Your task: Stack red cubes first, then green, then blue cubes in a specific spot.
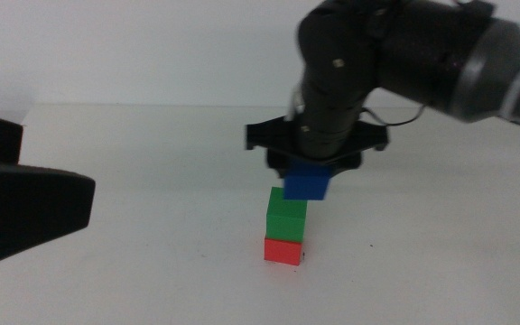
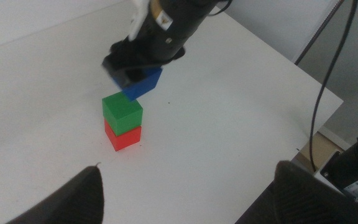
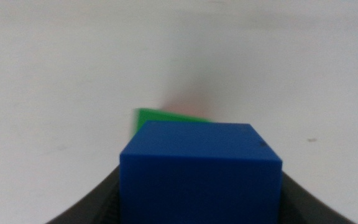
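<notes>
The red cube (image 1: 283,251) sits on the white table with the green cube (image 1: 286,216) stacked on it. My right gripper (image 1: 309,177) comes in from the right and is shut on the blue cube (image 1: 307,183), holding it just above and slightly right of the green cube. The left wrist view shows the red cube (image 2: 124,137), green cube (image 2: 122,110) and blue cube (image 2: 143,84) under the right gripper (image 2: 132,73). In the right wrist view the blue cube (image 3: 201,168) fills the jaws, with the green cube's (image 3: 157,116) edge behind. My left gripper (image 2: 185,205) waits open at the left. The specked spot is hidden under the stack.
The left arm's dark body (image 1: 21,203) fills the left edge of the middle view. The table's far edge and corner (image 2: 337,99) show in the left wrist view, with cables (image 2: 322,81) hanging beyond it.
</notes>
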Robot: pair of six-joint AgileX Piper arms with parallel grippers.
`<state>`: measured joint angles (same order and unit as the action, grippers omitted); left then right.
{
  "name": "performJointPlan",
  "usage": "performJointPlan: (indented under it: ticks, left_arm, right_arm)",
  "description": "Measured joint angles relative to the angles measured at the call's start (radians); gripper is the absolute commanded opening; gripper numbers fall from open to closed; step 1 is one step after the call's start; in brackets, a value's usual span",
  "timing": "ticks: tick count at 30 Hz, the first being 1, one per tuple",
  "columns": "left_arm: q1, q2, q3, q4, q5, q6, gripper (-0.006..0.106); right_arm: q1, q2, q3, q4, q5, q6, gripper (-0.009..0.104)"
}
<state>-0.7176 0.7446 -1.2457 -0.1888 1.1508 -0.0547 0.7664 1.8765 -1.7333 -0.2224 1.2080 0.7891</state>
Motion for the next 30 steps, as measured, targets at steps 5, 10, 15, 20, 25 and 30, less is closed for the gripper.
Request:
performJointPlan:
  ticks: [5,10,15,20,25,30]
  left_arm:
    - [0.000,0.000,0.000,0.000,-0.003,0.000,0.094]
    - [0.000,0.000,0.000,0.000,-0.005,0.000,0.094]
    - [0.000,0.000,0.000,0.003,-0.005,0.000,0.094]
    - [0.000,0.000,0.000,0.003,-0.005,0.000,0.094]
    - [0.000,0.000,0.000,0.003,-0.007,0.000,0.094]
    - [0.000,0.000,0.000,0.003,-0.007,0.000,0.094]
  right_arm:
    - [0.035,0.053,-0.041,0.013,0.002,0.033,0.030]
    - [0.050,0.085,-0.045,0.007,0.005,0.070,0.030]
    - [0.052,0.102,-0.045,-0.032,0.005,0.109,0.030]
    - [0.052,0.111,-0.045,-0.047,0.005,0.122,0.030]
    - [0.052,0.121,-0.046,-0.049,0.005,0.134,0.041]
    - [0.052,0.129,-0.049,-0.055,0.005,0.146,0.067]
